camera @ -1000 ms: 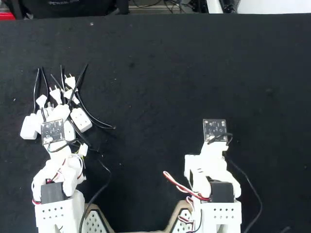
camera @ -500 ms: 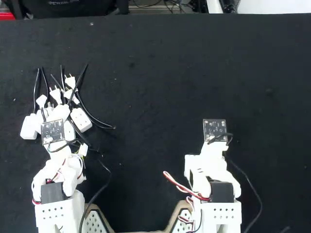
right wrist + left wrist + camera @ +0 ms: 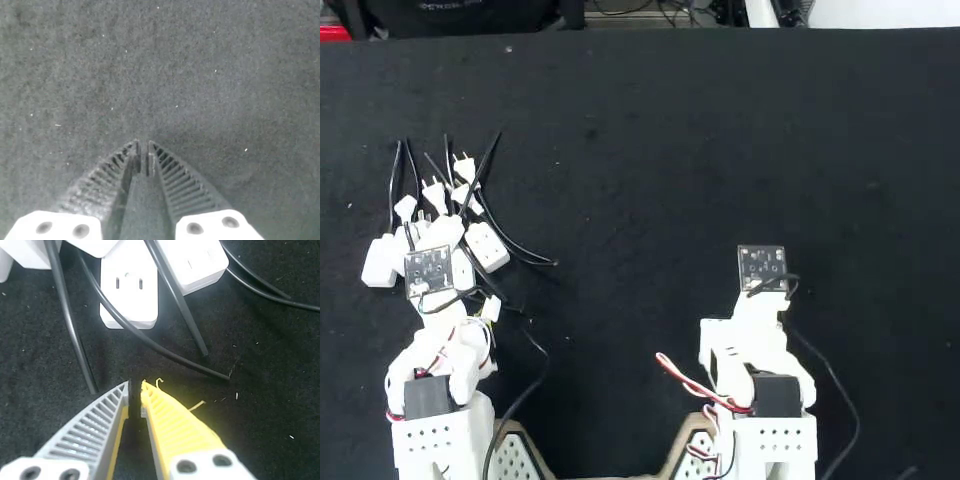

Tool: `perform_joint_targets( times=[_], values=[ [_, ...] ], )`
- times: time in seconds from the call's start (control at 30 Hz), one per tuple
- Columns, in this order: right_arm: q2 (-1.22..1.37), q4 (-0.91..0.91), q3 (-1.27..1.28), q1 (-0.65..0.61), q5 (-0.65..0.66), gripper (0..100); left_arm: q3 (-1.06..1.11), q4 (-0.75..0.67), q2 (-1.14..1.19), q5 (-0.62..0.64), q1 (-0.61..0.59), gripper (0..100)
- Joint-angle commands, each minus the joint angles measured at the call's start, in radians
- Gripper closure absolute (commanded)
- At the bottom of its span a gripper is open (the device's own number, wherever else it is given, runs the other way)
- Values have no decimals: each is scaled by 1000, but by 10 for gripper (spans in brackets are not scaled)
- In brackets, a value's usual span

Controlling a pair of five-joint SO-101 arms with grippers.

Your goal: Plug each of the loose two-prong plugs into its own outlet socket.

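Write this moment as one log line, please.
left gripper: shut, by black cables near outlet socket | right gripper: shut, over black mat | plugs: unplugged

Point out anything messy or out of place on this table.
The plugs and sockets lie in one tangled heap in front of the left arm, with cords crossing. In the left wrist view a black cord lies across a corner of one socket, which might hinder plugging. Pale fluff lies nearby.

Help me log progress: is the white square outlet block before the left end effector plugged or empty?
Empty: the white square outlet block shows both slots bare.
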Motion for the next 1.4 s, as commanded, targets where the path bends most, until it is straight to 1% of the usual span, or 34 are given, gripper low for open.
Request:
perform_joint_targets(
  times=[0.0,0.3,0.5,0.63,0.67,0.7,0.77,0.83,0.87,0.93,0.97,1.03,1.1,1.17,1.27,1.3,1.37],
  values=[
    [-94,8,-2,11,-3,979,19,5,-3,5,-10,945],
    [-94,8,-2,11,-3,979,19,5,-3,5,28,945],
    [-94,8,-2,8,-9,979,19,5,-5,5,27,945],
    [-94,8,-2,8,-9,979,15,35,-3,-12,18,943],
    [-94,8,-2,8,-9,979,2,21,-3,-46,12,943],
    [-94,8,-2,8,-9,979,-22,-3,-3,-106,-10,942],
    [-96,-8,-4,8,-3,976,-99,-77,-3,-262,-87,942],
    [-94,-123,-16,20,-2,976,-174,-147,-5,-410,-183,942],
    [-93,-176,-27,38,-2,976,-200,-176,-5,-457,-220,942],
    [-94,-295,-51,72,21,973,-236,-227,-5,-517,-286,942],
    [-94,-351,-61,77,60,961,-246,-258,-5,-532,-309,941],
    [-94,-439,-71,80,160,917,-272,-311,-5,-529,-357,941],
    [-94,-488,-77,74,226,869,-321,-344,-5,-494,-410,928],
    [-94,-514,-116,74,232,842,-386,-353,-3,-425,-473,866],
    [-94,-482,-266,75,235,853,-487,-345,-3,-293,-545,734],
    [-94,-457,-335,74,235,853,-515,-345,-3,-252,-561,710],
    [-91,-414,-481,71,235,851,-562,-344,-2,-216,-570,715]
  ],
)
